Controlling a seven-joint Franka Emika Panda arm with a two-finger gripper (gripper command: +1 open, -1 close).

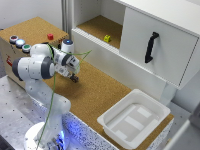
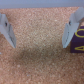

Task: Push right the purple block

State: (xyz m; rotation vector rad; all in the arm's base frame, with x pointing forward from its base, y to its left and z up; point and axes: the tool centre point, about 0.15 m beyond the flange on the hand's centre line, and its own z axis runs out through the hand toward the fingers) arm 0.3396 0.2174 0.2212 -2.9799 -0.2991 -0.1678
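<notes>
The purple block (image 2: 78,43) carries yellow markings and sits on the cork table in the wrist view. It lies just outside one finger (image 2: 73,31), close to it or touching it, and not between the fingers. My gripper (image 2: 40,32) is open and empty, with the fingers spread wide just above the cork. In the exterior view my gripper (image 1: 74,78) hangs low over the cork table (image 1: 100,95), near the white cabinet's base. The block shows there just below the gripper.
A white tray (image 1: 132,120) stands at the table's near end on the exterior view's right. The white cabinet (image 1: 160,35) has a black handle (image 1: 151,47) and an open shelf holding a yellow block (image 1: 107,38). A box with coloured buttons (image 1: 20,43) stands on the left.
</notes>
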